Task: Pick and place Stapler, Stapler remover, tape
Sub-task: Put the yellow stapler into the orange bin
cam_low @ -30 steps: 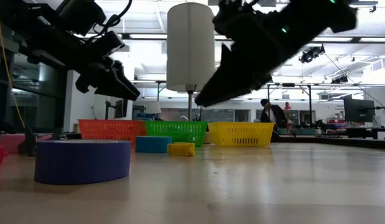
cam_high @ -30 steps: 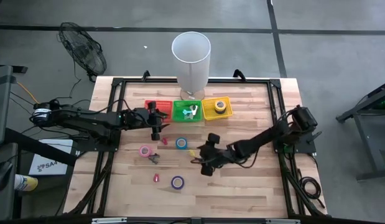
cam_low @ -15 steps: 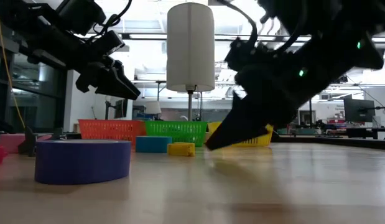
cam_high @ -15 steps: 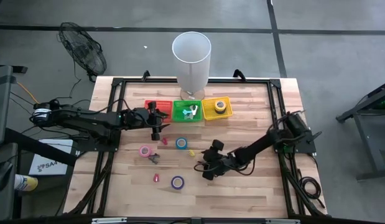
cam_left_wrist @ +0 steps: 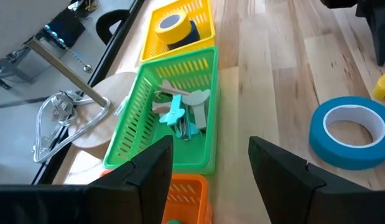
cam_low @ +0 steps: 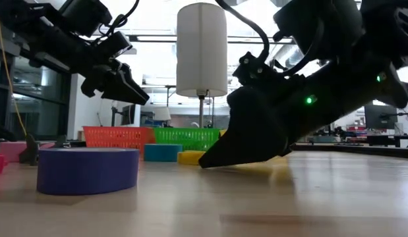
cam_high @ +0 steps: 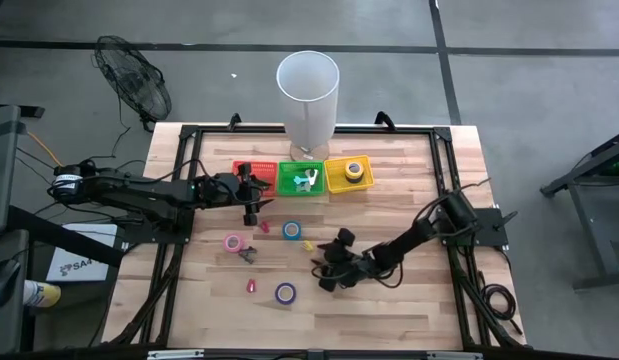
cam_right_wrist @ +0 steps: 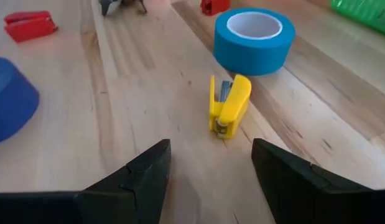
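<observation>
Right gripper [cam_right_wrist: 208, 180], fingers spread wide and empty, hovers low over the table [cam_high: 409, 310] near a yellow stapler [cam_right_wrist: 229, 106] beside blue tape [cam_right_wrist: 254, 31].

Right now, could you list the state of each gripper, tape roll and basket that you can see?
Left gripper: open, empty, near the baskets.
Right gripper: open, low, facing the small yellow stapler.
Yellow stapler: lying loose on the table.
Blue tape roll: flat on the table.
Yellow plastic basket: holds a yellow tape roll.
Green plastic basket: holds small tools.
</observation>
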{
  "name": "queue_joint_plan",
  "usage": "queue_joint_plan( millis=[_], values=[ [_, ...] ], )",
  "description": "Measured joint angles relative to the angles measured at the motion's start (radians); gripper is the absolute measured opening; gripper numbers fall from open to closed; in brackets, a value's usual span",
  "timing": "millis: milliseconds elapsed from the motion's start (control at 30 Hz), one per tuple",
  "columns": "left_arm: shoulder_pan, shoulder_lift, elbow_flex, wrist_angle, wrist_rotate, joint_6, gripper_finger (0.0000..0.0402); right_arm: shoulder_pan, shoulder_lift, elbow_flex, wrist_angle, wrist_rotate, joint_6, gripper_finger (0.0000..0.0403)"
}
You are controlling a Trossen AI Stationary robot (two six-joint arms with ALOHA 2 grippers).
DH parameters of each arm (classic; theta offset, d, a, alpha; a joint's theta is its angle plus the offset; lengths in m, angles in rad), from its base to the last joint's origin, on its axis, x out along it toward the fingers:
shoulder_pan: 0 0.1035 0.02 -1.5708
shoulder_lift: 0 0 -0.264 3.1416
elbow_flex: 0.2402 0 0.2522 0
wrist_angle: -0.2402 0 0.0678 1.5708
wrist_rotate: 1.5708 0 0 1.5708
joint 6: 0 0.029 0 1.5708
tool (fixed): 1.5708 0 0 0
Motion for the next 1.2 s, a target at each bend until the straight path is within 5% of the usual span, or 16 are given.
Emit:
queue_joint_plan(
  millis=[667, 1200],
  values=[
    [0.000, 0.000, 0.000, 0.005, -0.008, -0.001, 0.0205, -0.012, 0.119, 0.009, 0.194, 0.138, -0.079, 0.0215],
    [0.000, 0.000, 0.000, 0.004, -0.010, -0.001, 0.0205, -0.030, 0.120, 0.007, 0.196, 0.134, -0.089, 0.0104]
  ],
)
